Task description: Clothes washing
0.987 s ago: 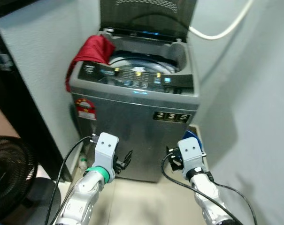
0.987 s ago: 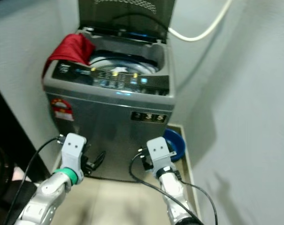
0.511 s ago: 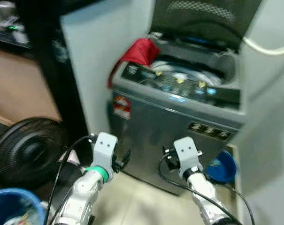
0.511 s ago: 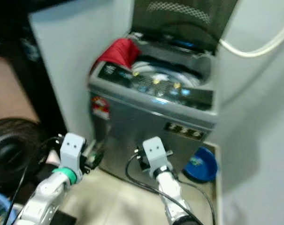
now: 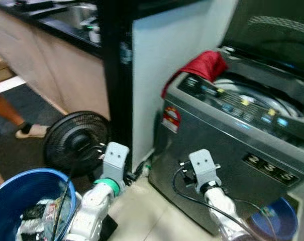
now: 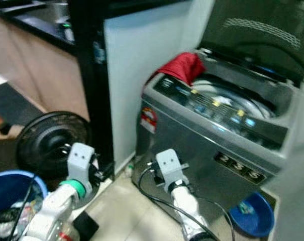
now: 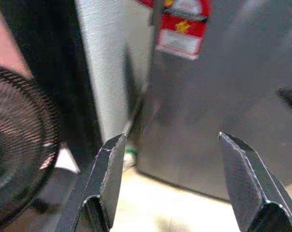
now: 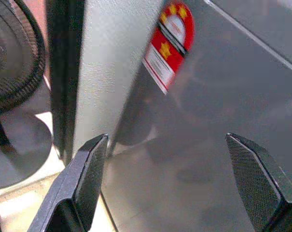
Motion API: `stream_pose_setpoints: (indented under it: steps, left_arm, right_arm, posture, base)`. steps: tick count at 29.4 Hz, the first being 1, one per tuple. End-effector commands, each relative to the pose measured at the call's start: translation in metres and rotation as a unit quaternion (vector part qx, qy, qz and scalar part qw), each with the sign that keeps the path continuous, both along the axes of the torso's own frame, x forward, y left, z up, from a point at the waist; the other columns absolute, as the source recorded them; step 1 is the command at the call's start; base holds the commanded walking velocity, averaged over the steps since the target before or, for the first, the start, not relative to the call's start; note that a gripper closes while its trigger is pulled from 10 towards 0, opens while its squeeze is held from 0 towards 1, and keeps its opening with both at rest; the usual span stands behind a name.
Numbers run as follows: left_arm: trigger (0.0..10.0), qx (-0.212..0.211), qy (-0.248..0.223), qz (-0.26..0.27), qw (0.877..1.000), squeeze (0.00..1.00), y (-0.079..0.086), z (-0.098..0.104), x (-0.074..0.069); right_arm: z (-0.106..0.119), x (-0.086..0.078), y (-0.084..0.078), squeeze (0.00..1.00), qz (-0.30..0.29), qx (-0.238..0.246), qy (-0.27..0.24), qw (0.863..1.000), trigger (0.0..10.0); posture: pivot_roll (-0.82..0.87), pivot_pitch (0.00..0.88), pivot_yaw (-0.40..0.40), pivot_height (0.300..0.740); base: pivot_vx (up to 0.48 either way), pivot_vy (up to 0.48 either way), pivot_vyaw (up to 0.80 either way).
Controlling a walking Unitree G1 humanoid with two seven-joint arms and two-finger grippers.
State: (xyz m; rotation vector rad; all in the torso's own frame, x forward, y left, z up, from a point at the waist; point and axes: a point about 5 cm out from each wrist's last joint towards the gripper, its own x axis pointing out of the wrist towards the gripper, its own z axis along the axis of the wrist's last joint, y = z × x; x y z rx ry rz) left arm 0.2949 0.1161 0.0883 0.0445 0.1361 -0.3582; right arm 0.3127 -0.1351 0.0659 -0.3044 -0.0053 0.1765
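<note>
- Washing machine [image 5: 232, 135] stands right, lid up, a red garment [image 5: 204, 65] draped over its far-left corner.
- Left gripper [image 7: 170, 188] and right gripper [image 8: 167, 179] both gape wide, empty.
- Blue basket [image 5: 16, 196], near left, seemingly holds laundry; loading remains.

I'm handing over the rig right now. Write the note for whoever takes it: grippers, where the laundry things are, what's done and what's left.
Left gripper: open, empty, low by the fan.
Right gripper: open, empty, facing the washing machine front.
Machine lid is up; a red cloth hangs over its left rim, half out.
Blue bucket with laundry sits at the robot's left; blue basin at the right.
Left: load the bucket's clothes, push the red cloth in.
</note>
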Motion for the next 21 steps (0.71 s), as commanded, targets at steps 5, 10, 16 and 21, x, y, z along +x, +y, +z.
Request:
stream_pose_setpoints:
  steps: [5, 10, 16, 21]
  left_arm:
    - [10.0, 0.006, 0.018, -0.001, 1.0, 0.0, -0.0009, -0.0094, -0.0041]
    - [10.0, 0.007, 0.018, -0.001, 1.0, 0.0, -0.0004, -0.0101, -0.0042]
    - [10.0, 0.009, 0.02, -0.001, 1.0, 0.0, -0.0003, -0.0111, -0.0046]
    - [10.0, 0.011, 0.021, -0.001, 1.0, 0.0, 0.0, -0.0119, -0.005]
  right_arm:
    - [-0.0097, -0.0055, -0.0045, 0.0, -0.003, -0.005, 0.017, 1.0, 10.0]
    - [-0.0104, -0.0057, -0.0042, 0.0, -0.001, -0.006, 0.018, 1.0, 10.0]
    - [-0.0104, -0.0055, -0.004, 0.0, 0.0, -0.007, 0.018, 1.0, 10.0]
    - [-0.0109, -0.0056, -0.0033, 0.0, 0.002, -0.006, 0.018, 1.0, 10.0]
  posture:
    - [0.12, 0.0, -0.024, 0.74]
    - [0.12, 0.0, -0.025, 0.74]
    - [0.12, 0.0, -0.024, 0.74]
    - [0.12, 0.0, -0.024, 0.74]
  base:
    - [0.0, 0.0, 0.8]
    - [0.0, 0.0, 0.8]
    - [0.0, 0.0, 0.8]
    - [0.0, 0.0, 0.8]
